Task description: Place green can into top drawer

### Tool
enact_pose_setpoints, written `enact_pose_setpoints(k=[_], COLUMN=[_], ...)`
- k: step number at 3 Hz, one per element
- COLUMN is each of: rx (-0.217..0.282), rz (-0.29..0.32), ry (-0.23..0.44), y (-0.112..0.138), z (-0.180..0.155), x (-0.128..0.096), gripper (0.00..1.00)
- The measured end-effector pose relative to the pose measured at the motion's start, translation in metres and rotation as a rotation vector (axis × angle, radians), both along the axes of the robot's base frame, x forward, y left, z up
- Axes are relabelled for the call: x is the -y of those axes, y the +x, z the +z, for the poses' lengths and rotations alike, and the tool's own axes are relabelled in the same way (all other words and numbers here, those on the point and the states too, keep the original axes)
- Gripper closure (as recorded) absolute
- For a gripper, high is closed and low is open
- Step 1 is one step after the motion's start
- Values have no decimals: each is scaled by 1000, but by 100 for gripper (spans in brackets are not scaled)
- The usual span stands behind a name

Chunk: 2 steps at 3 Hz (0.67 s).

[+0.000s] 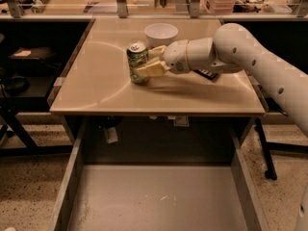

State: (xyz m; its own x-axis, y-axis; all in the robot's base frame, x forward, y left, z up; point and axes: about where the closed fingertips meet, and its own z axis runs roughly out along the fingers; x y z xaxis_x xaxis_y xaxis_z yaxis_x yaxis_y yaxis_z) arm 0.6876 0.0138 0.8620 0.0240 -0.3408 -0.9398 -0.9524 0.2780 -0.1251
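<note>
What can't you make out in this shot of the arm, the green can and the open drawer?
All in the camera view:
- green can: its lower right side is covered by the gripper, which is at the can on the table; the label is too small to read.
- top drawer: its front is cut off by the bottom edge.
- dark object: mostly hidden under the arm, so it cannot be identified.

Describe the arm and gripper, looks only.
Arm: smooth off-white shell, thick rounded tubular links, small dark dots along it, no cables visible. Gripper, at the green can over the table: pale grey cylindrical wrist section, cream wedge-shaped jaws.
</note>
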Motion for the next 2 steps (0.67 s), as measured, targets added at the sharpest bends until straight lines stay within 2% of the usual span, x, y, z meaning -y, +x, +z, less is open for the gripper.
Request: enact_pose_setpoints(k=[1,2], rx=[21,61], rz=[58,124], ry=[-9,7], y=[-12,-47], z=[2,11], x=[-13,-10], gripper=[100,100])
